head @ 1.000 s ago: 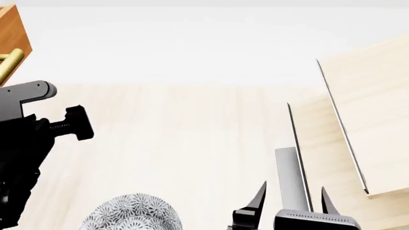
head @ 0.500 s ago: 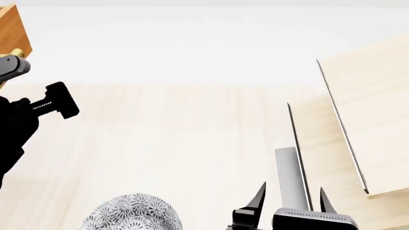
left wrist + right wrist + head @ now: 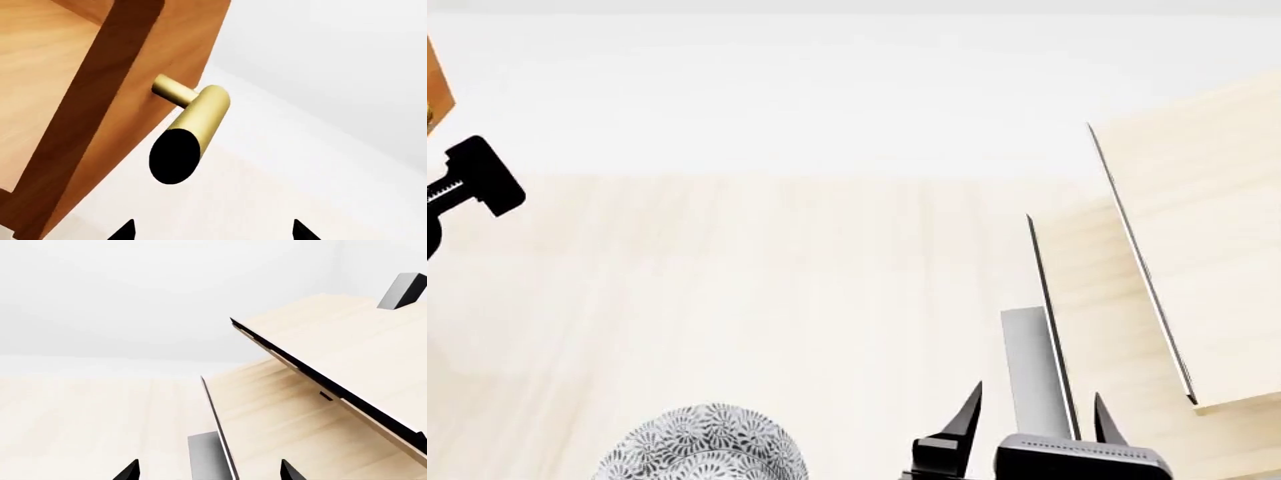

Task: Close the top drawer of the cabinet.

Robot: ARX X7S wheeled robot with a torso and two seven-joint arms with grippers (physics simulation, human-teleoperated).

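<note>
In the left wrist view the top drawer [image 3: 80, 100] is an orange-brown wooden box seen close up, with its inside showing. Its brass bar handle [image 3: 200, 117] stands off the front, end-on to the camera. My left gripper [image 3: 212, 232] is open and empty, with its black fingertips [image 3: 127, 231] just short of the handle and not touching it. In the head view only a sliver of the cabinet [image 3: 431, 85] shows at the left edge, beside a black part of my left arm [image 3: 474, 180]. My right gripper [image 3: 1038, 412] is open and empty, low at the right; it also shows in the right wrist view [image 3: 209, 471].
A patterned grey bowl [image 3: 714, 448] sits at the bottom edge on the pale wood floor. A pale light-wood shelf unit [image 3: 1188, 200] with thin dark-edged panels stands at the right, close ahead of the right gripper [image 3: 320, 345]. Its grey base piece [image 3: 1034, 370] lies between the right fingertips.
My left arm has moved up and to the left, mostly out of the head view. The orange-brown drawer corner has receded to the left edge. The right arm has not moved.
</note>
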